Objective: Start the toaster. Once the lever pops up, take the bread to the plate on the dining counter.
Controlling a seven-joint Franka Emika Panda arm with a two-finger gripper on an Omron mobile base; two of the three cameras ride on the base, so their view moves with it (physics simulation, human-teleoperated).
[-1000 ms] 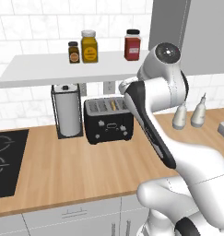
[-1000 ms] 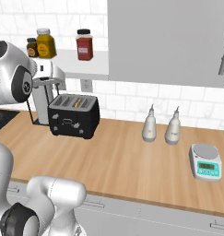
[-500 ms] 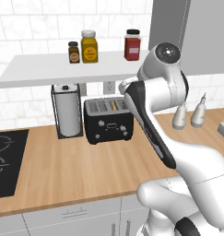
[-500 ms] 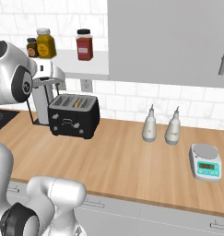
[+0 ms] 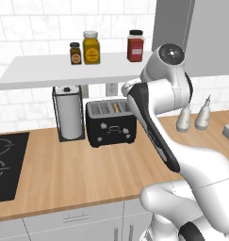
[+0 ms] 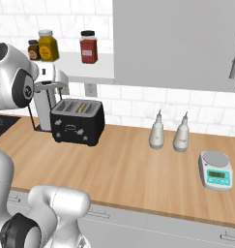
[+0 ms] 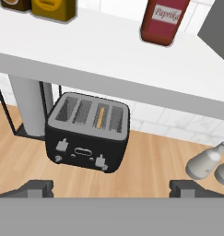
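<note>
1. One toaster (image 5: 111,123) stands on the wood surface (image 5: 87,169), under the white shelf (image 5: 64,70) and against the tiled wall; its grey top has four slots
2. One slice of bread (image 7: 101,117) stands on edge in the toaster's third slot from the left, as the hand view shows it
3. One paper towel roll (image 5: 70,114) in a black wire holder stands just beside the toaster, on its left
4. Three jars sit on the shelf above the toaster: a small brown one (image 5: 75,53), a yellow one (image 5: 91,47) and a red paprika one (image 5: 135,45)
5. Two grey shakers (image 6: 169,133) stand to the toaster's right, and one small scale (image 6: 215,170) lies farther right
6. The tool (image 7: 111,189) is released, fingers spread wide, hovering above and in front of the toaster, grasping nothing
</note>
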